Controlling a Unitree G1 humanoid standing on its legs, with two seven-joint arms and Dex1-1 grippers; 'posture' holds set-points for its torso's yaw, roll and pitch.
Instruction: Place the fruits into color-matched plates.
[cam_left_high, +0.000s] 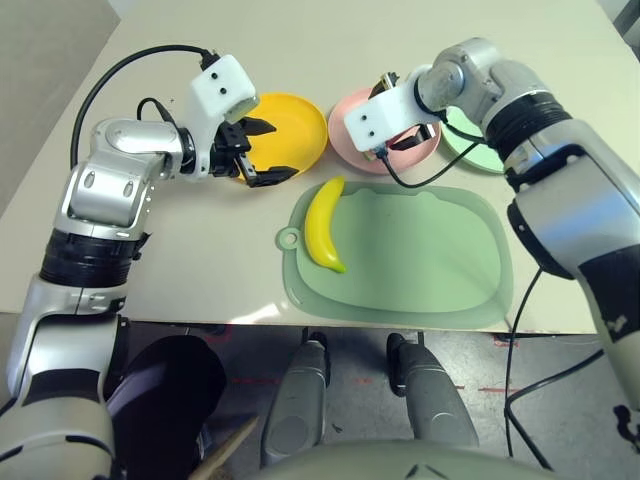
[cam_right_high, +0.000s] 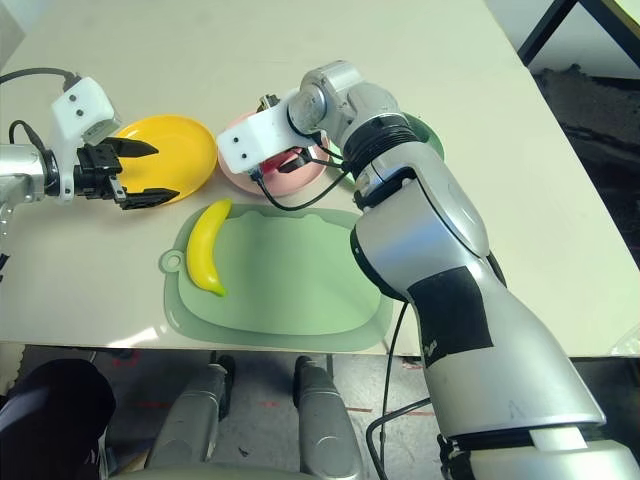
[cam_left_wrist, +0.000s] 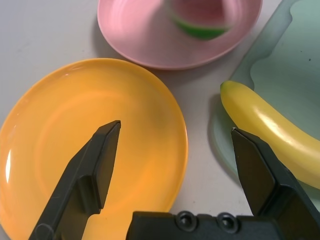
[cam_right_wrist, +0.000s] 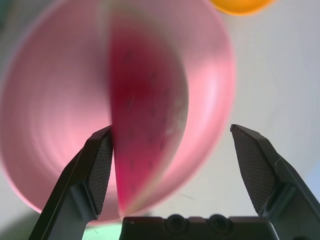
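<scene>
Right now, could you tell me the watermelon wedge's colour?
Red watermelon wedge, best in the right wrist view.

Banana (cam_left_high: 325, 224): plain yellow, glossy highlight, mid-frame in the head view. Mat (cam_left_high: 420, 260) under it: pale green, translucent-looking. Yellow plate (cam_left_high: 290, 125), upper centre-left: orange-yellow, no pattern. Pink plate (cam_right_wrist: 45, 115): flat pink. Watermelon (cam_right_wrist: 145, 125) on it: deep red flesh with small dark seed specks, pale rind edge; rind reads green in the left wrist view. Green plate (cam_left_high: 470, 150), upper right: mint, mostly hidden. Table (cam_left_high: 330, 50): beige. Fingers (cam_left_wrist: 92, 165): black. Forearms (cam_left_high: 110, 190): silver, with white wrist housings.
</scene>
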